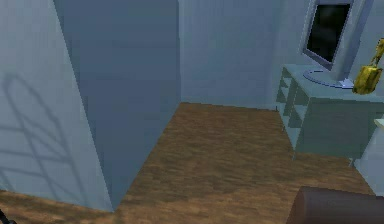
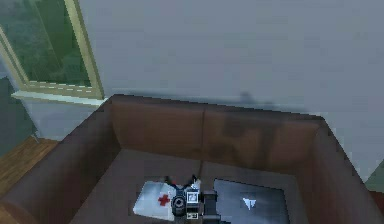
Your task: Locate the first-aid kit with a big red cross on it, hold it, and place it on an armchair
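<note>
Living-room corner, arm side view: my end effector (image 2: 181, 186) sits low over the cushion of a wide brown sofa (image 2: 255, 135), at the near edge of the seat. The first-aid kit (image 2: 158, 196), a white case with a red cross, lies flat on that cushion right at my fingers. Whether the end effector is spread or pressed together cannot be told here, nor whether it has hold of the kit. Just right of my arm, on the same cushion, rests a dark flat slab (image 2: 252, 201) bearing a small white mark. A pale-framed window (image 2: 52, 50) fills the wall up and to the left of the sofa. Ahead, in the forward view, a wooden floor (image 1: 220, 150) runs between blue-grey walls to a pale counter (image 1: 325, 115) that carries a monitor (image 1: 330, 35) and a yellow object (image 1: 368, 75).
</note>
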